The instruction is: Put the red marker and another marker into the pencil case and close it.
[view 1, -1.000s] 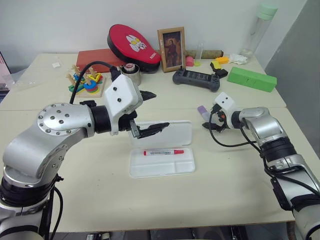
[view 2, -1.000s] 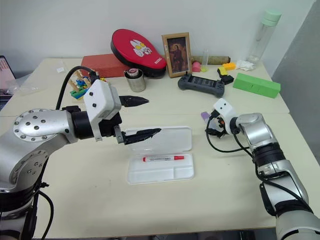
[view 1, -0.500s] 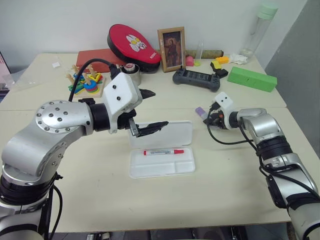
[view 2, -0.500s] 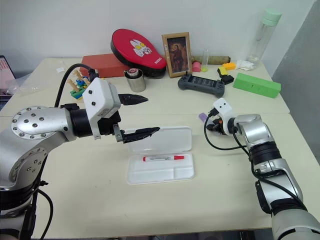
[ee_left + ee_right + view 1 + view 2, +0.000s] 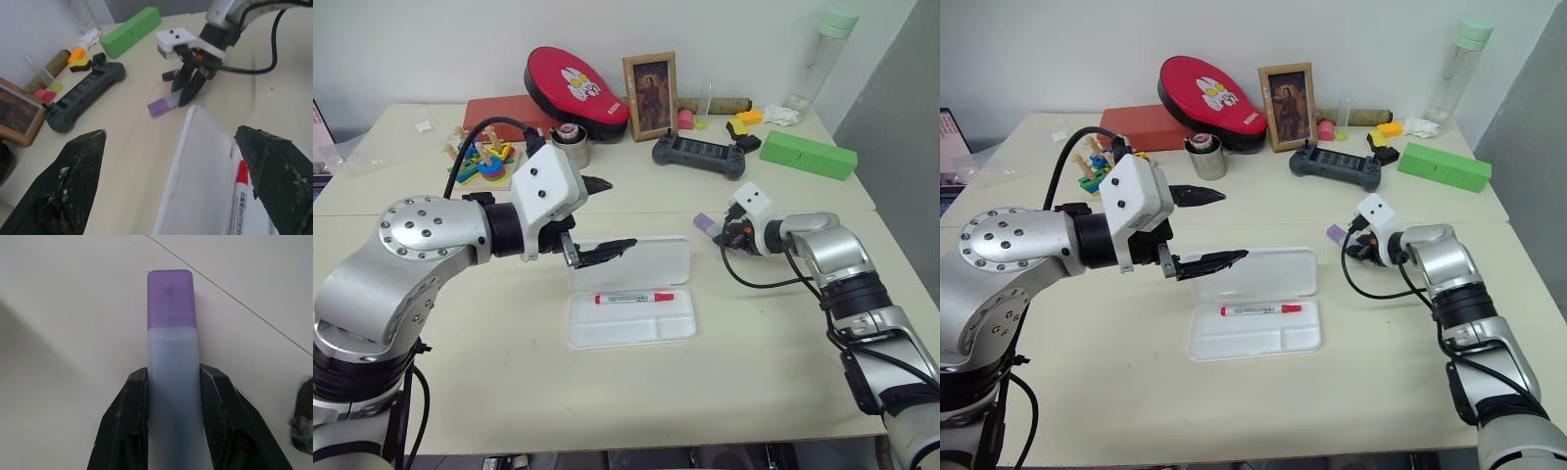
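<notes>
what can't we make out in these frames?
- Purple-capped marker: rear end, right wrist view, cut off between the right claw fingers.
- Red marker: printing too small, head views.
- Pencil case: tray cut off, left wrist view.
- Photo frame: picture too small.

Left gripper (image 5: pixel 599 217): my fingers spread wide above the pencil case (image 5: pixel 631 294).
Right gripper (image 5: pixel 171 396): clamped on the purple-capped marker (image 5: pixel 171 357), right of the case.

Bare tabletop (image 5: pixel 744 343) lay open near and right of the open pencil case (image 5: pixel 628 291). The left gripper (image 5: pixel 599 217) hung over the case's far-left corner. Across the far side stood a game controller (image 5: pixel 697 156), picture frame (image 5: pixel 649 96) and green box (image 5: pixel 807 154).
</notes>
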